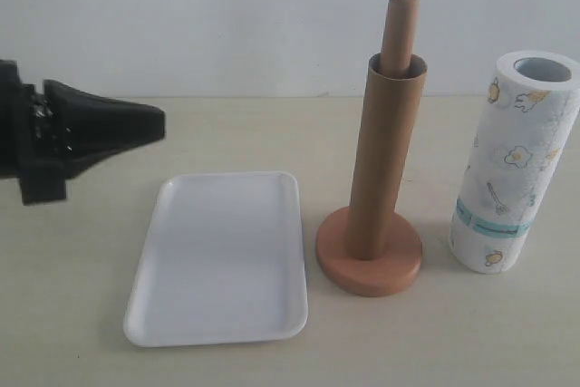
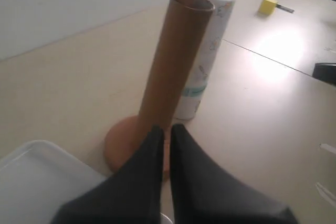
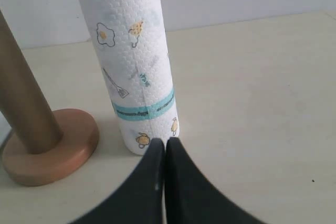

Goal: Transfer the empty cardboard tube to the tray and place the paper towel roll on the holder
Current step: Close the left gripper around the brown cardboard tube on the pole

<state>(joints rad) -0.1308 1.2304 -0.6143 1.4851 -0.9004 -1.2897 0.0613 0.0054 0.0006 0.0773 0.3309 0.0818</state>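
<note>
The empty cardboard tube (image 1: 385, 160) stands upright, slipped over the dowel of the wooden holder (image 1: 369, 267); the dowel's rounded top pokes out above it. To its right the paper towel roll (image 1: 517, 165) stands on end, teal band low. The white tray (image 1: 217, 260) lies flat to the left of the holder. My left gripper (image 1: 159, 124) hovers shut above the table, left of the tray, pointing toward the tube (image 2: 173, 66), with nothing held. My right gripper (image 3: 166, 142) is shut and empty, its tips in the air well back from the roll; the exterior view does not show it.
A pale wall runs close behind the table. In the left wrist view a small yellow block (image 2: 269, 5) lies far beyond the roll, and a dark object (image 2: 325, 72) sits at the table's edge. The holder's base (image 3: 52, 150) stands beside the roll.
</note>
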